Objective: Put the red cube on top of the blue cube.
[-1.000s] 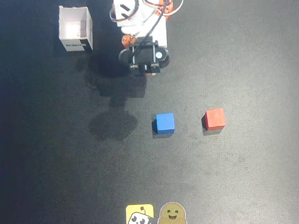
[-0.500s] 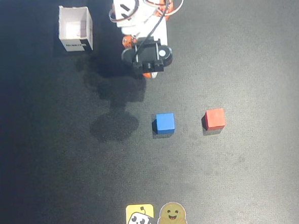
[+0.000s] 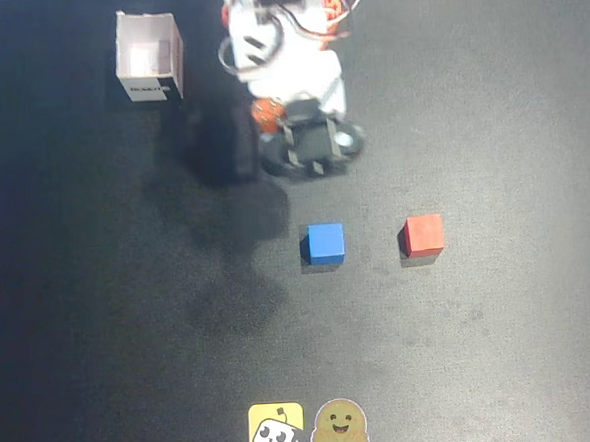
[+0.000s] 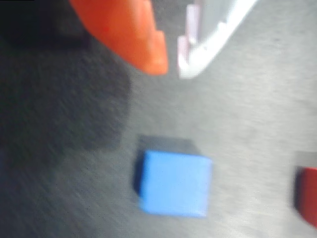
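The blue cube (image 3: pixel 325 242) sits on the dark mat near the middle of the overhead view. The red cube (image 3: pixel 423 234) sits about one hand-width to its right, apart from it. In the wrist view the blue cube (image 4: pixel 174 183) lies low in the centre, and only a sliver of the red cube (image 4: pixel 309 196) shows at the right edge. My gripper (image 3: pixel 309 158) hangs above the mat, behind the blue cube. In the blurred wrist view my gripper (image 4: pixel 172 69) has its orange and white fingertips nearly together and holds nothing.
An open white box (image 3: pixel 149 56) stands at the back left in the overhead view. Two cartoon stickers (image 3: pixel 277 428) (image 3: pixel 340 427) lie at the front edge. The arm's base (image 3: pixel 283 31) is at the top centre.
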`<state>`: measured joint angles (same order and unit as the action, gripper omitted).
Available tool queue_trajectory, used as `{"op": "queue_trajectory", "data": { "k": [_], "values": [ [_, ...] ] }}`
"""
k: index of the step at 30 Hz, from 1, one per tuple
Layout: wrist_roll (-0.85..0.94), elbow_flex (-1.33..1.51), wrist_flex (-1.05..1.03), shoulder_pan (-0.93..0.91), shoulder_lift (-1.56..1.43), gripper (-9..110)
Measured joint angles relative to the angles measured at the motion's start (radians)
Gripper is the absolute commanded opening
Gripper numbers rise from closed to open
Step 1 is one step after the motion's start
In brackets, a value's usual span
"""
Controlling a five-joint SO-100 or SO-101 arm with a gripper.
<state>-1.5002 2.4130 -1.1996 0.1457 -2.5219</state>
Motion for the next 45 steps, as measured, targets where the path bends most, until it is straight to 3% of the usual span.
{"op": "queue_trajectory", "data": {
  "k": [7,18,26,45],
  "values": [
    [-0.012,-0.121,-0.011,0.066,0.084,6],
    [-0.083,-0.123,0.089,0.176,0.209,24],
    [-0.193,-0.163,0.169,0.282,0.298,25],
    [-0.272,-0.250,0.330,0.400,0.583,25]
  ]
}}
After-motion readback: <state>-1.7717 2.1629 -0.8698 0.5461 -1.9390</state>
